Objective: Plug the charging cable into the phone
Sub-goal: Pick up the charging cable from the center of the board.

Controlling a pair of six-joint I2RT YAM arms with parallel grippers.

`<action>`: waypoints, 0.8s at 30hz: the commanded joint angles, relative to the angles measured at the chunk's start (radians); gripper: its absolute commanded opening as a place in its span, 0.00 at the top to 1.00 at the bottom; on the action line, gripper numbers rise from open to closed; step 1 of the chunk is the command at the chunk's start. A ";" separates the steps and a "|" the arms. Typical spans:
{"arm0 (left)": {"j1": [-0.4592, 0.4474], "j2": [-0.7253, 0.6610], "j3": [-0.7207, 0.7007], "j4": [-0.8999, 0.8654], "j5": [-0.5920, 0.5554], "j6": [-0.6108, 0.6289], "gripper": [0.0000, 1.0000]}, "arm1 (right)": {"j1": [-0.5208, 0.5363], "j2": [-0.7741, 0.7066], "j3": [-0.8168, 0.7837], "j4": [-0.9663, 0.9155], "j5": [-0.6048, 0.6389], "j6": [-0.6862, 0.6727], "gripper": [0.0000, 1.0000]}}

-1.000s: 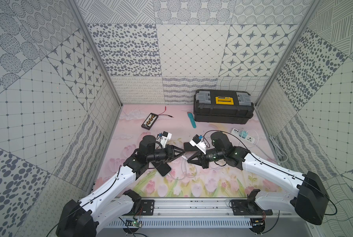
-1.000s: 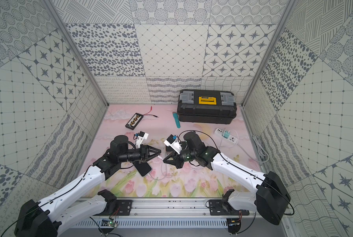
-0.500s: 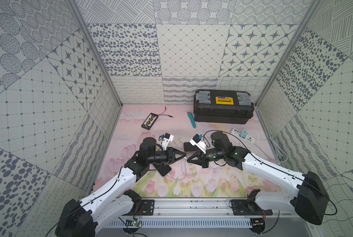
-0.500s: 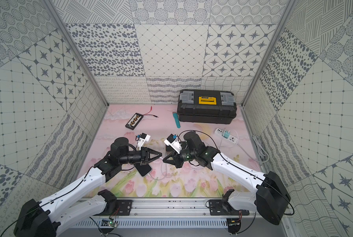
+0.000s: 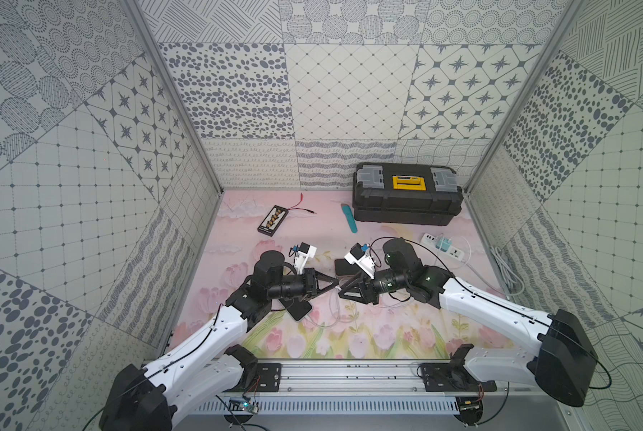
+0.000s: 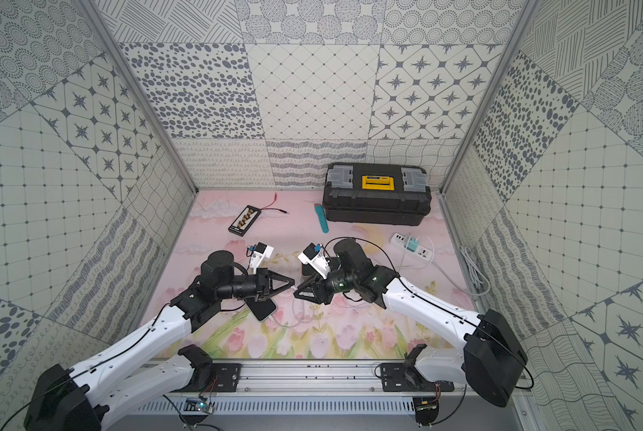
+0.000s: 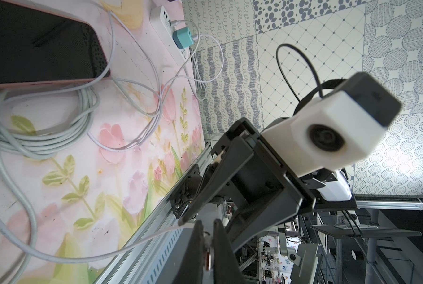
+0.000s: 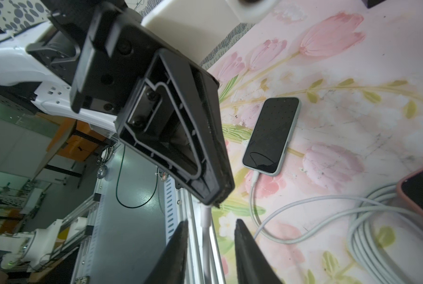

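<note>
Over the mat centre, the charging cable end lies along 9–3 o'clock, tip toward 9, pinched in the left gripper. The right gripper, earlier clamped, now stands half-open around it.

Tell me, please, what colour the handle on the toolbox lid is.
Yellow; the handle shows best in a top view.

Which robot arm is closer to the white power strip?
Right. The right arm bends just beside the power strip. The left arm is on the far side of the right arm, much farther from the strip.
</note>
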 commanded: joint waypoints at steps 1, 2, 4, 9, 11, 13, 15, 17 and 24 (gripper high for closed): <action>-0.001 -0.020 0.025 -0.001 0.041 0.063 1.00 | 0.004 0.003 0.020 0.038 -0.028 0.011 0.54; -0.002 -0.022 0.030 -0.008 0.041 0.067 1.00 | 0.003 0.003 0.025 0.038 -0.028 0.015 0.53; -0.002 -0.026 0.036 -0.014 0.042 0.073 1.00 | 0.004 0.004 0.029 0.037 -0.036 0.022 0.53; -0.002 -0.032 0.043 -0.019 0.044 0.078 1.00 | 0.005 0.005 0.045 0.037 -0.065 0.042 0.51; -0.002 -0.034 0.046 -0.021 0.044 0.082 1.00 | 0.003 0.000 0.048 0.036 -0.071 0.049 0.51; -0.002 -0.038 0.047 -0.022 0.046 0.083 1.00 | 0.004 -0.006 0.049 0.036 -0.075 0.057 0.51; -0.002 -0.042 0.048 -0.022 0.049 0.086 1.00 | 0.004 -0.007 0.051 0.036 -0.072 0.066 0.50; -0.002 -0.045 0.052 -0.027 0.049 0.088 1.00 | 0.003 -0.002 0.052 0.038 -0.068 0.077 0.48; -0.002 -0.057 0.059 -0.035 0.053 0.096 1.00 | 0.002 0.009 0.066 0.038 -0.084 0.125 0.42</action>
